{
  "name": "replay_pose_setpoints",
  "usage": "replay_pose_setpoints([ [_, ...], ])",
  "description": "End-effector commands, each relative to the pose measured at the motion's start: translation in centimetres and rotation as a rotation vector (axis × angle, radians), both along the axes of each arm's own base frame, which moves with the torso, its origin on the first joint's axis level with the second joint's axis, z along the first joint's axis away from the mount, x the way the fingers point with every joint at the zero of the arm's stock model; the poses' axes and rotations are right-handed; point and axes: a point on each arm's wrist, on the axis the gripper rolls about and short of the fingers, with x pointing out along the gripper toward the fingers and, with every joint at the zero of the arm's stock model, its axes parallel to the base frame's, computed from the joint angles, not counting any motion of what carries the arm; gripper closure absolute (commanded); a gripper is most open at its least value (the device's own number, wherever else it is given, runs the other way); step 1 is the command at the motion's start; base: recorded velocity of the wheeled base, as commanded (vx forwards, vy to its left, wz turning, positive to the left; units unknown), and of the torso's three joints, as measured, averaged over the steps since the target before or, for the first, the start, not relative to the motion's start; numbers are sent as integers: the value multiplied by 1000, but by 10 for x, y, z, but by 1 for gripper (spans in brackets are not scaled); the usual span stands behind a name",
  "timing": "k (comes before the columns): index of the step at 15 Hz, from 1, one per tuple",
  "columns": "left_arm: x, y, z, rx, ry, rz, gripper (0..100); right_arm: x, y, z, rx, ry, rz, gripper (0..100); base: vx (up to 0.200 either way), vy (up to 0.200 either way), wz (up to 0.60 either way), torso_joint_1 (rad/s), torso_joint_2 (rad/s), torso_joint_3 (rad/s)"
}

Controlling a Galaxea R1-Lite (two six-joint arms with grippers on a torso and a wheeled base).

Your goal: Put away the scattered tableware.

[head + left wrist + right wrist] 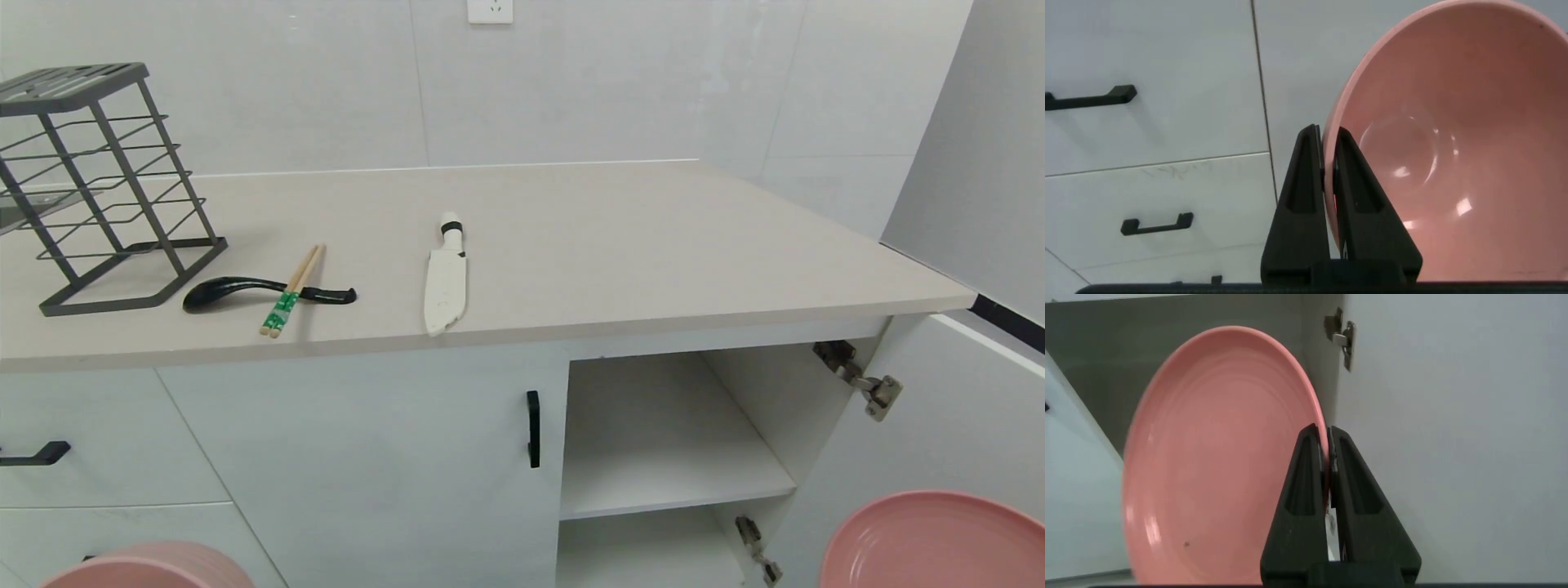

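My left gripper (1328, 151) is shut on the rim of a pink bowl (1454, 139), which also shows at the lower left of the head view as a pink bowl (147, 567), in front of the drawers. My right gripper (1327, 449) is shut on the rim of a pink plate (1217, 449); that pink plate (931, 543) sits low at the right, near the open cabinet (669, 441). On the countertop (653, 245) lie a white knife (446, 278), a pair of chopsticks (292, 290) and a black spoon (245, 291) under them.
A dark wire rack (90, 188) stands at the counter's left. The cabinet door (939, 425) on the right hangs open on its hinges, showing a white shelf (678, 482). The neighbouring door with a black handle (533, 429) is closed. Drawers with black handles (1155, 224) lie at the left.
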Motion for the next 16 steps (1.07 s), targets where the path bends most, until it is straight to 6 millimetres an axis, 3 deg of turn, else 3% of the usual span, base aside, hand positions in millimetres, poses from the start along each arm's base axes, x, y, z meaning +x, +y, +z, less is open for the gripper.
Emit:
replay_pose_setpoints([
  [1, 0, 0, 0, 0, 3, 0, 100, 0, 0, 0, 0, 2, 1, 100, 0, 0, 0, 0, 0, 0],
  [16, 0, 0, 0, 0, 3, 0, 100, 0, 0, 0, 0, 2, 0, 100, 0, 0, 0, 0, 0, 0],
])
